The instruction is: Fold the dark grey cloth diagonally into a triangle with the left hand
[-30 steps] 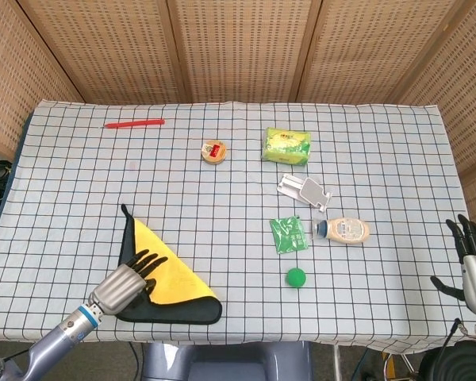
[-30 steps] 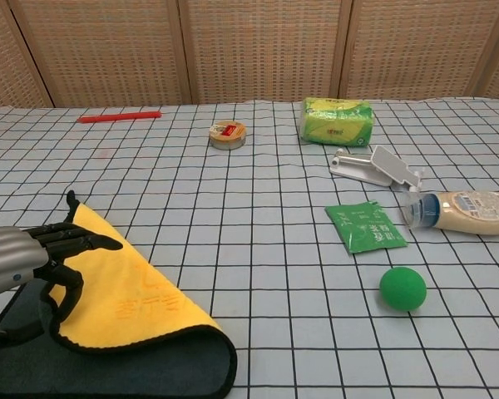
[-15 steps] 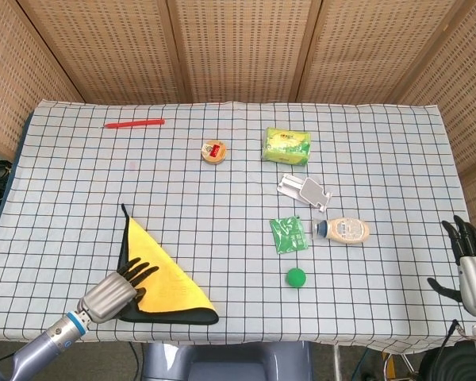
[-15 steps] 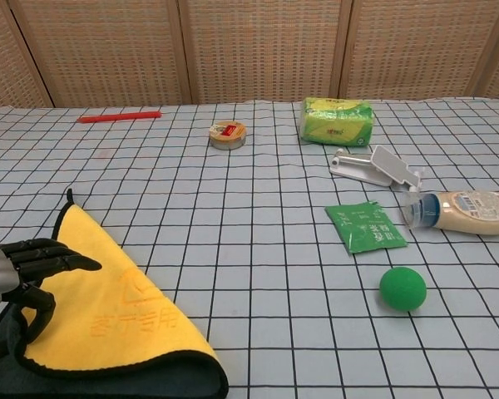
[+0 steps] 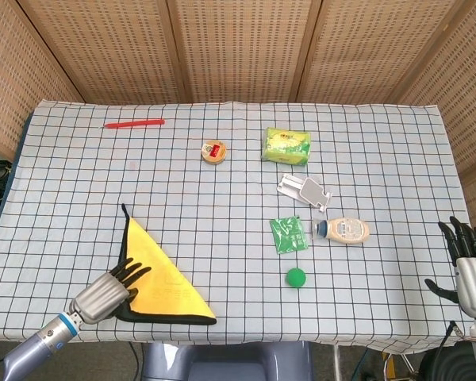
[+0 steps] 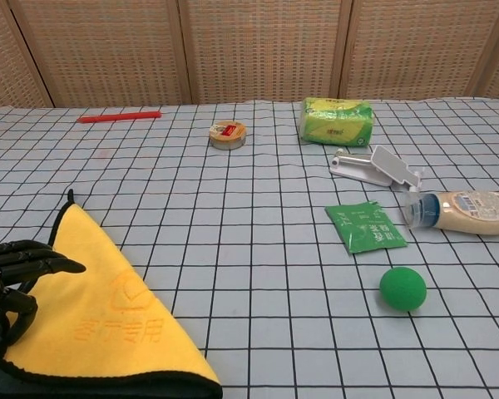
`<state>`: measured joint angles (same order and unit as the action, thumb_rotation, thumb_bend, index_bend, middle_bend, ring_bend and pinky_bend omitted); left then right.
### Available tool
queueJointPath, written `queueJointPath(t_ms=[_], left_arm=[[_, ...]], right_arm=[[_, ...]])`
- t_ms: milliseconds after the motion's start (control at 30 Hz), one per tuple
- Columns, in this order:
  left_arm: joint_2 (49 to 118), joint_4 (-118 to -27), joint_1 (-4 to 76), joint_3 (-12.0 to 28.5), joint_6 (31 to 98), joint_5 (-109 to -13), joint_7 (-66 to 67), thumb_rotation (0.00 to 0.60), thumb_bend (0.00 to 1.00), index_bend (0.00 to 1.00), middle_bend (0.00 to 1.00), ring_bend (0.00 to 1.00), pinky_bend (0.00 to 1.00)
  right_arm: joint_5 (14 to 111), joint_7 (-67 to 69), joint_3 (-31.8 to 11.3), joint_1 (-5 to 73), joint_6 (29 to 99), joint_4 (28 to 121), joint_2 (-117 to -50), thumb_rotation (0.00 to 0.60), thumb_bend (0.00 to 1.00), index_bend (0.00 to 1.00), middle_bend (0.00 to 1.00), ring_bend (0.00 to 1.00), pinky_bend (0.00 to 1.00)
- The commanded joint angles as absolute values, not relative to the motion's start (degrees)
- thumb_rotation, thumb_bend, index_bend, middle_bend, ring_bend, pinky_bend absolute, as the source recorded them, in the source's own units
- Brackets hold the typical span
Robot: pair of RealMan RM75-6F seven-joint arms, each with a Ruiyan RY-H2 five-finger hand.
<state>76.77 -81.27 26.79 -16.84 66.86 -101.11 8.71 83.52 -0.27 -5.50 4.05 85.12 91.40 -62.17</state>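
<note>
Head view gives us the whole counter (image 5: 79, 175), and down at its near left corner lies the dark grey cloth (image 5: 160, 279), yellow face up, already a triangle with a thin dark edge showing along its bottom and left sides; its long diagonal edge runs from the pointed tip further up the counter down to the corner near the front edge, toward the robot's right; the left hand (image 5: 103, 290) sits at the cloth's left side, by the square corner of the triangle, dark fingers (image 5: 132, 271) fanned apart and pointing out over the yellow surface; chest view shows those fingers (image 6: 33, 256) loosely spread with the thumb curled beneath, touching the cloth, and I can't tell whether the hand is pinching the fabric or not; so the cloth lies straight ahead of and to the right of that hand, right under its reach, while the right hand (image 5: 470, 266) hangs well apart off the counter's far right side, fingers upright and splayed, holding nothing; judging by the shape, the fold looks essentially made, and what remains, if anything, is a smoothing press along the top layer or a clean lift away; the risk there would be dragging the upper layer off its alignment.
</note>
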Motion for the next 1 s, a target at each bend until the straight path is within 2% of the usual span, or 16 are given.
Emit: queueJointPath(t_ms=[33,1000], left_arm=[[76.7,-80.9,26.5,-16.9,67.0,-101.6,8.3,0.600,0.49,0.54,0.00,0.00,0.00],[76.8,-79.2,24.3,-16.4,66.4,-102.7,8.0,0.600,0.49,0.53,0.00,0.00,0.00]], right_arm=[[83.5,-0.3,-5.5,4.0,85.2,91.4,-62.2,0.600,0.00,0.00,0.00,0.00,0.00],[84.0,-0.3,-5.3,3.8,85.7,91.8,-62.0,0.600,0.00,0.00,0.00,0.00,0.00]])
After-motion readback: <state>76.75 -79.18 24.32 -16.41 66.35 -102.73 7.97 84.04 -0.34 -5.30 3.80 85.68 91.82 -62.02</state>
